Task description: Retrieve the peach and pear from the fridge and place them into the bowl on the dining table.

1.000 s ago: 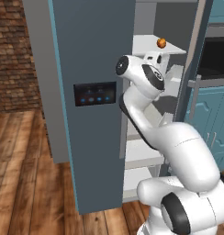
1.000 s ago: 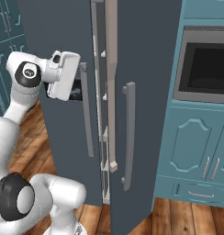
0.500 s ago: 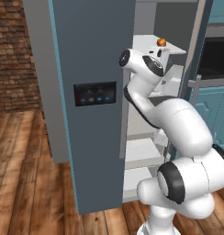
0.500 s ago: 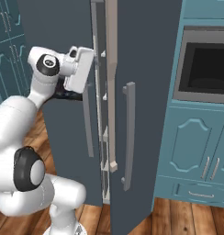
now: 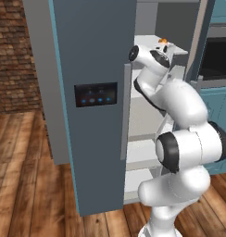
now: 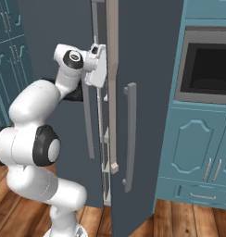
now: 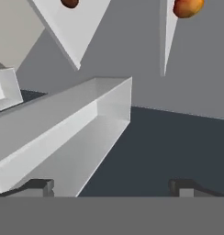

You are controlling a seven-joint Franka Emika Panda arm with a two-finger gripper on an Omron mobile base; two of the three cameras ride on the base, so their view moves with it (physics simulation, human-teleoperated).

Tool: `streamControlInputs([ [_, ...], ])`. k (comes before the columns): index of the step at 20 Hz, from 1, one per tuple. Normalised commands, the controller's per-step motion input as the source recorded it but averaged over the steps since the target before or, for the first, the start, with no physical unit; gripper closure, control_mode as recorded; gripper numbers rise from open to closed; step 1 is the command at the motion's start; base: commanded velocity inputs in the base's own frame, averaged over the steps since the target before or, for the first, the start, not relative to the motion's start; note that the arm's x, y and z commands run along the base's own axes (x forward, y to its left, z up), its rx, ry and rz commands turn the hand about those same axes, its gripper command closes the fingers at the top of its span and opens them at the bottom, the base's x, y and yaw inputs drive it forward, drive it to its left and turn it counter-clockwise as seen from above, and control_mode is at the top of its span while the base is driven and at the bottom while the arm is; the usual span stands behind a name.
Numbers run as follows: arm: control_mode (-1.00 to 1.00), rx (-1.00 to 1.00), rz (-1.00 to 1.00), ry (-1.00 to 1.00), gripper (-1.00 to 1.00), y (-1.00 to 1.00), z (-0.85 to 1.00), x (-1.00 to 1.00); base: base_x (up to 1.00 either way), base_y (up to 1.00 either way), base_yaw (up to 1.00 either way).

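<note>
The pear (image 7: 187,7), a smooth yellow-orange fruit with a red blush, lies on a white shelf at the top right of the hand view, well beyond the claw (image 7: 113,186) and off to the side of its right tip. The peach (image 7: 69,3), dark red-brown and round, is cut by the top edge further left, on another white shelf, also far ahead of the claw. Both fruits are untouched in the fridge (image 5: 94,55), so I judge the task barely begun: the door is open and the reach is under way, but neither pick nor either trip to the bowl has been made.

The claw's tips stand wide apart with nothing between them. Just ahead of them a long white box-like bin (image 7: 63,142) with flat, matte walls runs diagonally, against the dark slate fridge door.

From the base, the fridge is a tall slate-grey slab with pale bar handles (image 6: 129,136) and a black panel (image 5: 96,94) of small blue lights; the floor is brown wood planks (image 5: 22,185).
</note>
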Motion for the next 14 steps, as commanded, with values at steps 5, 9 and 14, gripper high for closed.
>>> streamControlInputs([
  [5,-1.00,0.00,-0.03,0.00,-1.00,-0.53,0.00,0.24,0.00,0.00,0.00],
  [9,-1.00,0.00,-0.14,0.00,-1.00,-0.84,0.00,-0.66,0.00,0.00,0.00],
  [14,-1.00,0.00,-0.22,-0.05,-1.00,-1.00,0.00,-1.00,0.00,0.00,0.00],
])
